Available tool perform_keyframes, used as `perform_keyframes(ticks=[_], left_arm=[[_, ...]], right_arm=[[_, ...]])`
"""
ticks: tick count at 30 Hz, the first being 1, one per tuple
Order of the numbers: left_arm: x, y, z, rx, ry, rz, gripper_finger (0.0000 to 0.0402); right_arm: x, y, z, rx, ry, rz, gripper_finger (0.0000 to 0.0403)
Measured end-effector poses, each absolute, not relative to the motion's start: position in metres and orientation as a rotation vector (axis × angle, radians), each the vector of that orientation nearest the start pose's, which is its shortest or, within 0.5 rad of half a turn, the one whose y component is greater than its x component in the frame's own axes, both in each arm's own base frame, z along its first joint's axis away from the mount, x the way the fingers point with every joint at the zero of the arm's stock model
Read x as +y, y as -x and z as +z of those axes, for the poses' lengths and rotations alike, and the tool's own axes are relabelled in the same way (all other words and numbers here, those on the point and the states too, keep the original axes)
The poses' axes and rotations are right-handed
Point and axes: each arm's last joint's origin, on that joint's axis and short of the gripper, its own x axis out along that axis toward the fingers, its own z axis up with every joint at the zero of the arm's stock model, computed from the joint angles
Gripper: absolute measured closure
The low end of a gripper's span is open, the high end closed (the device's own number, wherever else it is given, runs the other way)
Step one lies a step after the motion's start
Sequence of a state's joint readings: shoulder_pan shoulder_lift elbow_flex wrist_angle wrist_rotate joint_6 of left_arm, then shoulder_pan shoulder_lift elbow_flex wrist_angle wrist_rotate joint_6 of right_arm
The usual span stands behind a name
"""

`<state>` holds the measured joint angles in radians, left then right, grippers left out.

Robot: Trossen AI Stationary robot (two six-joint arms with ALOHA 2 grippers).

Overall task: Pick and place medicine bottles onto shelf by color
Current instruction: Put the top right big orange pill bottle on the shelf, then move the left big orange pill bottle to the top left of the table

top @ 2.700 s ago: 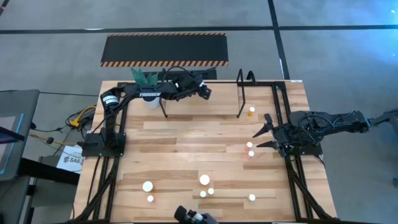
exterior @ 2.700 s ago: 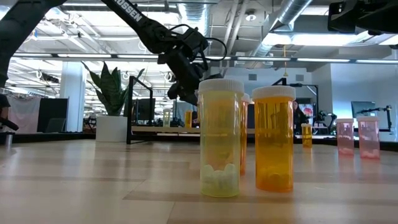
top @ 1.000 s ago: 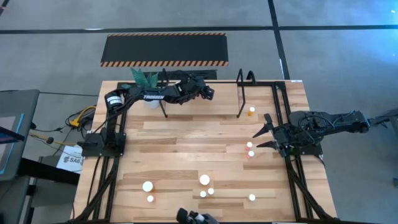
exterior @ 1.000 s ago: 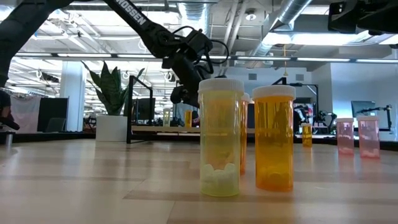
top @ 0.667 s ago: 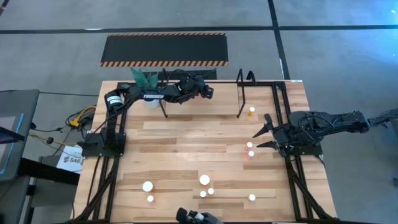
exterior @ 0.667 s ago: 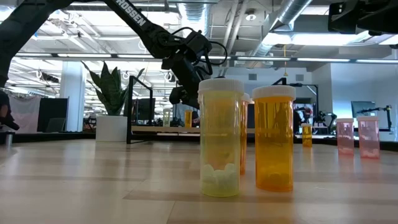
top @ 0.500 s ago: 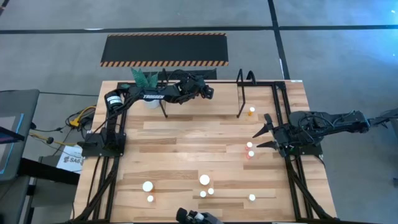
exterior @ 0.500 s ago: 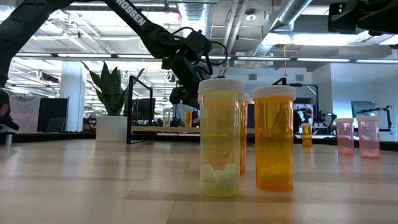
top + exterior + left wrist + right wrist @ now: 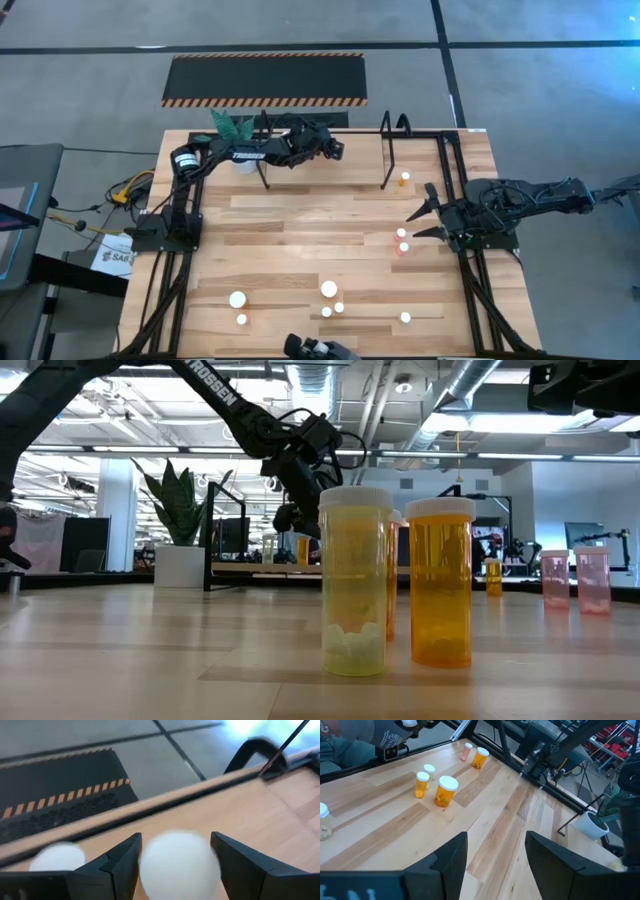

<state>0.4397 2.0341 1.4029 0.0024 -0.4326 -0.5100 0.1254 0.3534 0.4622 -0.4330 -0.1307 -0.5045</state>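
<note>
Basically: the table [image 9: 300, 220] has the shelf [image 9: 350, 165] at its 12 o'clock edge. The left gripper [image 9: 334, 148] hangs over the shelf's left half, fingers part-closed on a white-capped bottle [image 9: 180, 865], upright with its long axis vertical; the board lies straight below, so the left arm is nearer. The right gripper [image 9: 425, 222] waits at 3 o'clock, spread and empty. The loose bottles [image 9: 329, 289] sit at 6 o'clock.
</note>
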Motion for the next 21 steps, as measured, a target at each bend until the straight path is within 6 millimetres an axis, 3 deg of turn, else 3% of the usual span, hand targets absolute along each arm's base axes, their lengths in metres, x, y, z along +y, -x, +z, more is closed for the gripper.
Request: perform_keyframes(ticks=[14,21], left_arm=[[0.203,-0.399,0.191,0.401,0.443,1.009,0.0179],[0.207,-0.406,0.208,0.366,0.408,0.993,0.0179]], right_arm=[[0.016,-0.099,0.250,0.256,0.496,0.331,0.0180],[0.016,-0.099,0.250,0.255,0.496,0.331,0.0180]])
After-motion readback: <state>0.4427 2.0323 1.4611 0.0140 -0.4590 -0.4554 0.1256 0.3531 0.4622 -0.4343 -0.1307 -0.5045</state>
